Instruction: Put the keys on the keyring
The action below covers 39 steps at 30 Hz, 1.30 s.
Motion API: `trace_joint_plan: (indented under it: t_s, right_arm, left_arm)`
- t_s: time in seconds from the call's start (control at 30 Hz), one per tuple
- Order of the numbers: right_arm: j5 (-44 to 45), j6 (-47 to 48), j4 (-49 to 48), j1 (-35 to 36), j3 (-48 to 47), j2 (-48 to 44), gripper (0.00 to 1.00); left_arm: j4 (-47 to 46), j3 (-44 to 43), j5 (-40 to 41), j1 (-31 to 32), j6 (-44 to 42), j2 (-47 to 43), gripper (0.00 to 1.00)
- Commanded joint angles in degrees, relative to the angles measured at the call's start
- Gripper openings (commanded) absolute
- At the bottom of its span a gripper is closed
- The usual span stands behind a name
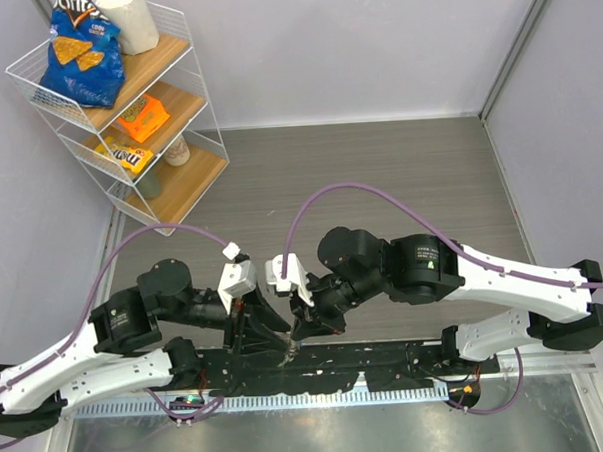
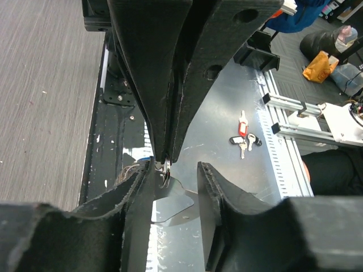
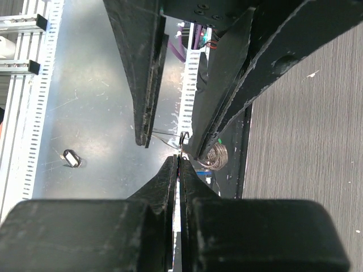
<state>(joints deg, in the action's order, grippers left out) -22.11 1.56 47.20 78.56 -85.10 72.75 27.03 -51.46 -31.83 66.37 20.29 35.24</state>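
Observation:
My right gripper (image 1: 298, 338) (image 3: 179, 160) is shut on a thin silver metal loop (image 3: 181, 146), which I take for the keyring; it shows as a small ring in the left wrist view (image 2: 165, 168). My left gripper (image 1: 285, 355) (image 2: 174, 170) is open, with a finger on each side of that loop. A flat shiny silver piece (image 2: 173, 201) hangs below the loop between the left fingers; I cannot tell whether it is a key. No green or blue key head shows clearly.
A coil of thin grey wire (image 3: 216, 156) lies on the black base plate (image 1: 388, 367) beside the grippers. A red-tagged key and black-headed keys (image 2: 244, 136) lie on the metal sheet (image 1: 320, 430). A wire snack shelf (image 1: 126, 114) stands at the far left.

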Motion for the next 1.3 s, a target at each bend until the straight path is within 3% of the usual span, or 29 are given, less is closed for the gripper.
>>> trace_joint_plan:
  t_s: [0.0, 0.23, 0.53, 0.8, 0.87, 1.03, 1.27]
  right_arm:
    - [-1.45, -0.33, -3.17, -0.34, -2.97, -0.68, 0.05]
    - [-2.06, -0.07, -3.08, -0.52, -2.88, -0.59, 0.05]
    - [-2.76, 0.37, -3.08, -0.61, -2.44, -0.86, 0.05]
    - [-3.47, -0.42, -5.09, -0.61, -1.21, -1.56, 0.05]
    - [-3.73, -1.03, -6.68, -0.61, 0.01, -3.13, 0.1]
    - [-0.49, -1.21, -10.01, -0.61, 2.13, -6.56, 0.31]
    - [3.65, 1.69, -12.74, -0.61, 6.52, -11.4, 0.46]
  left_arm:
    - [0.48, -2.68, -2.0, -0.01, -1.66, 1.32, 0.39]
    - [1.01, -3.12, -1.92, -0.01, -2.45, 2.81, 0.31]
    - [2.59, -3.64, -2.27, -0.01, -3.51, 3.69, 0.01]
    - [1.37, -3.38, -0.34, 0.08, -4.03, 2.82, 0.0]
    - [-0.12, -2.68, 0.63, 0.08, -3.86, 2.03, 0.0]
    - [-4.34, -0.84, 2.3, 0.25, -3.42, 0.0, 0.0]
    - [-9.62, 0.92, 3.01, 0.25, -2.72, -2.02, 0.0]
